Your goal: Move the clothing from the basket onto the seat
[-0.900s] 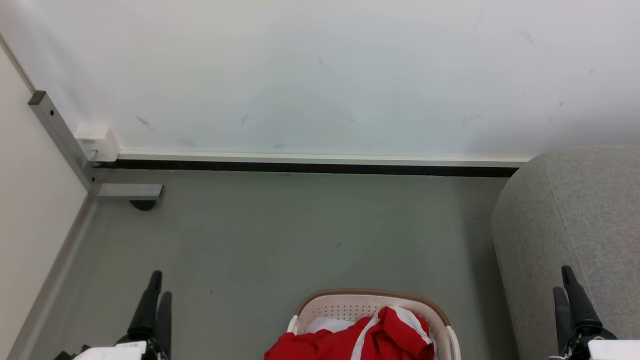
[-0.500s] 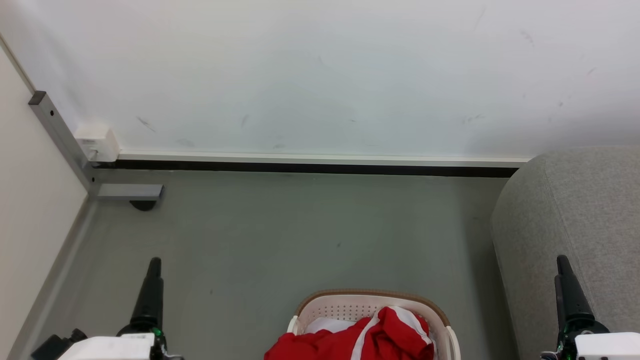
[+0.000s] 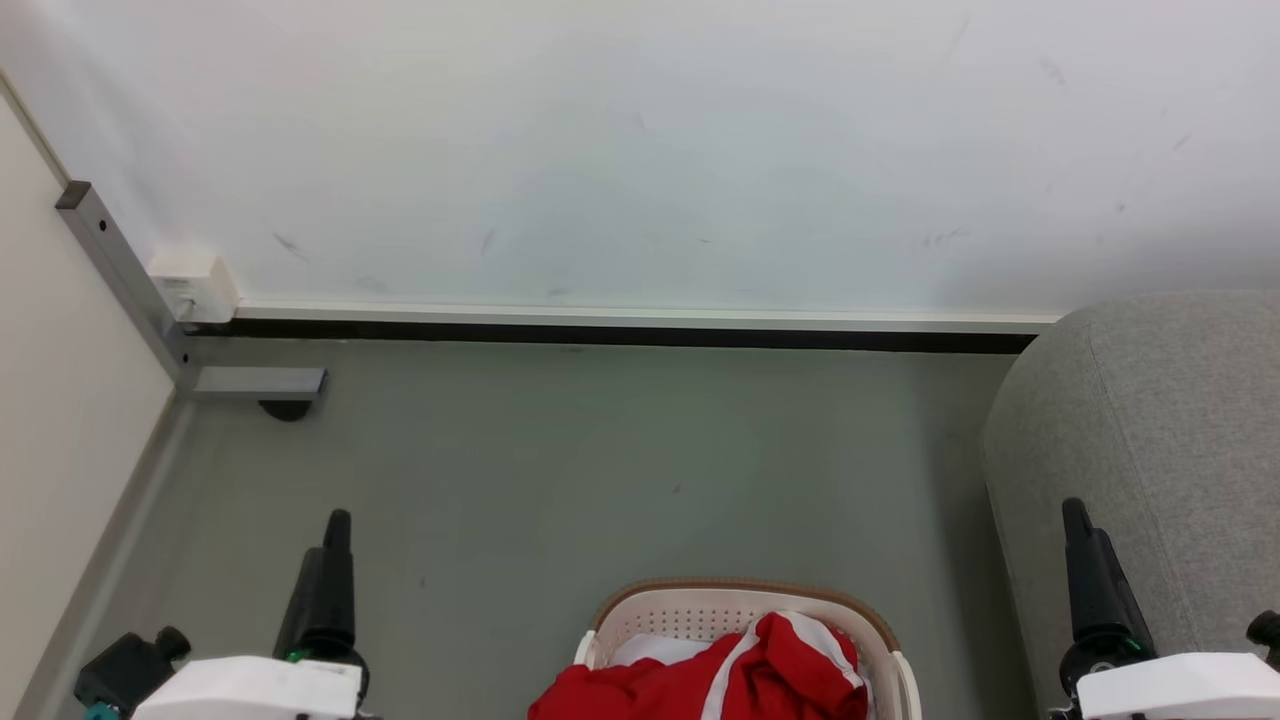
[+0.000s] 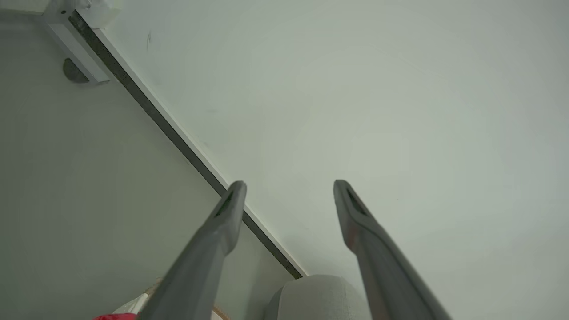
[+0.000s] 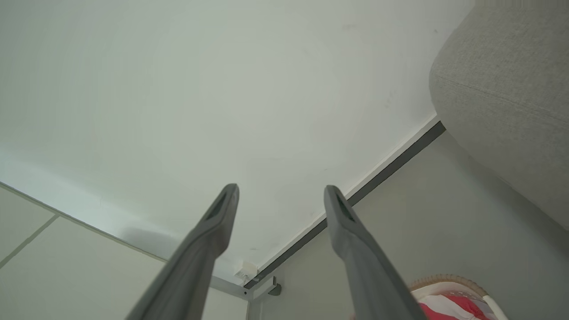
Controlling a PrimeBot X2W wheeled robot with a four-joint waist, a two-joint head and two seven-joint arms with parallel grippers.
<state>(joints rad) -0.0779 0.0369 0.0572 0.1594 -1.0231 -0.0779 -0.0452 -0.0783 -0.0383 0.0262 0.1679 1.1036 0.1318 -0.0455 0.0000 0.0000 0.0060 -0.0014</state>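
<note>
From the head view you see the clothing [image 3: 690, 685] piled in the basket [image 3: 745, 586] on the floor [image 3: 600, 470], with the seat [image 3: 1150, 430] at its right. Your left gripper [image 3: 337, 522] and right gripper [image 3: 1076, 512] point up, one on each side. In the left wrist view, the fingers [image 4: 226, 222] stand wide apart, holding nothing. In the right wrist view, the fingers [image 5: 344, 222] are spread and empty too.

Carried the left gripper [image 3: 335, 530] toward 1 o'clock in the head view, up the floor [image 3: 600, 450] and inward from the 7 o'clock corner. Swung the right gripper [image 3: 1078, 515] toward 11 o'clock along the seat [image 3: 1150, 420]. Turned both from fingers side by side to edge-on. Brought more white wrist housing [image 3: 250, 688] and a black knob [image 3: 130, 660] beside each into frame.
</note>
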